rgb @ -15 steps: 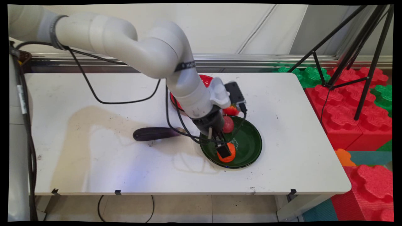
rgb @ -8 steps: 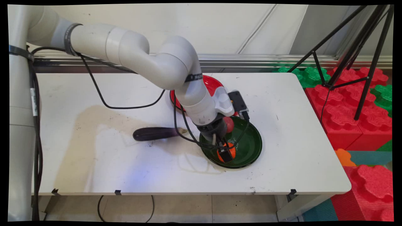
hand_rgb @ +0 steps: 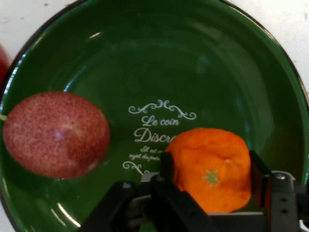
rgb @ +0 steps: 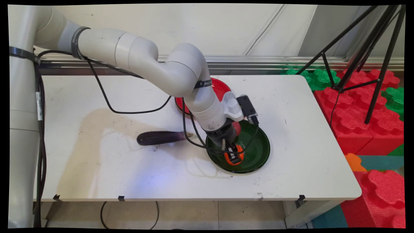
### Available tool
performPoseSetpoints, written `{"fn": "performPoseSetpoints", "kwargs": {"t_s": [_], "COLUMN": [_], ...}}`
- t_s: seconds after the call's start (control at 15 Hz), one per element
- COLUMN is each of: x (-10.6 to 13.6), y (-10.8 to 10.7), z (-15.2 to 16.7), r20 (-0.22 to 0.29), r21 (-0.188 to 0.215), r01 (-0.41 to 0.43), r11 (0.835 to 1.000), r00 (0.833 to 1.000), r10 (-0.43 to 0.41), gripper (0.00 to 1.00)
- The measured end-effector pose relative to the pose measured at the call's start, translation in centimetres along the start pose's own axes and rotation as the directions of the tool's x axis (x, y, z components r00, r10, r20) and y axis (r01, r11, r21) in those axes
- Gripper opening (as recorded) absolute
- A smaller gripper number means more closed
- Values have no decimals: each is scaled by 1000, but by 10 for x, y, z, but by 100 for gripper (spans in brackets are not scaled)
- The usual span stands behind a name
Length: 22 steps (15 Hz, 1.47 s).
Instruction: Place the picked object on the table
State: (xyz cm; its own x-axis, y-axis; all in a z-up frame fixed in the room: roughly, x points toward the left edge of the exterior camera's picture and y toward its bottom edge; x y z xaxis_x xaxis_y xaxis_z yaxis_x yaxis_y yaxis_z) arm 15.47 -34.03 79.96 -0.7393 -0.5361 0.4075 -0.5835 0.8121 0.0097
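A green plate [rgb: 262, 145] stands right of the table's middle. On it lie an orange mandarin [rgb: 227, 159] and a speckled dark red fruit [rgb: 238, 128], the latter mostly hidden behind the hand in the main view. My gripper [rgb: 234, 156] is down in the plate, shut on the mandarin. The hand view shows the mandarin [hand_rgb: 210, 164] between the two black fingers [hand_rgb: 167, 170], each pressed against one side, on the green plate [hand_rgb: 193, 58]. The speckled fruit [hand_rgb: 55, 134] lies apart to its left.
A dark purple eggplant [rgb: 158, 138] lies on the table left of the green plate. A red plate [rgb: 220, 88] stands behind it, partly covered by the arm. Black cables hang beside the wrist. Tripod legs and red and green foam blocks stand off the table's right end.
The arm has come lower and slightly right over the green plate, and the gripper has sunk around the mandarin. The mandarin has stayed in place.
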Motion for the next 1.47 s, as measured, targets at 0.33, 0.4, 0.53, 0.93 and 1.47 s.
{"fn": "performPoseSetpoints", "kwargs": {"t_s": [0.33, 0.4, 0.53, 0.93, 1.47], "x": [4, 5, 7, -3, -68], "y": [-1, -2, -3, -9, -2], "z": [-25, -33, -49, -111, -173], "r20": [-46, -58, -75, -101, -38], "r21": [14, 20, 33, 82, 80], "r01": [0, 0, -1, 11, 27], "r11": [1000, 1000, 999, 997, 996], "r00": [999, 998, 997, 995, 999], "r10": [1, 2, 3, -3, -25], "gripper": [0, 0, 0, 0, 0]}}
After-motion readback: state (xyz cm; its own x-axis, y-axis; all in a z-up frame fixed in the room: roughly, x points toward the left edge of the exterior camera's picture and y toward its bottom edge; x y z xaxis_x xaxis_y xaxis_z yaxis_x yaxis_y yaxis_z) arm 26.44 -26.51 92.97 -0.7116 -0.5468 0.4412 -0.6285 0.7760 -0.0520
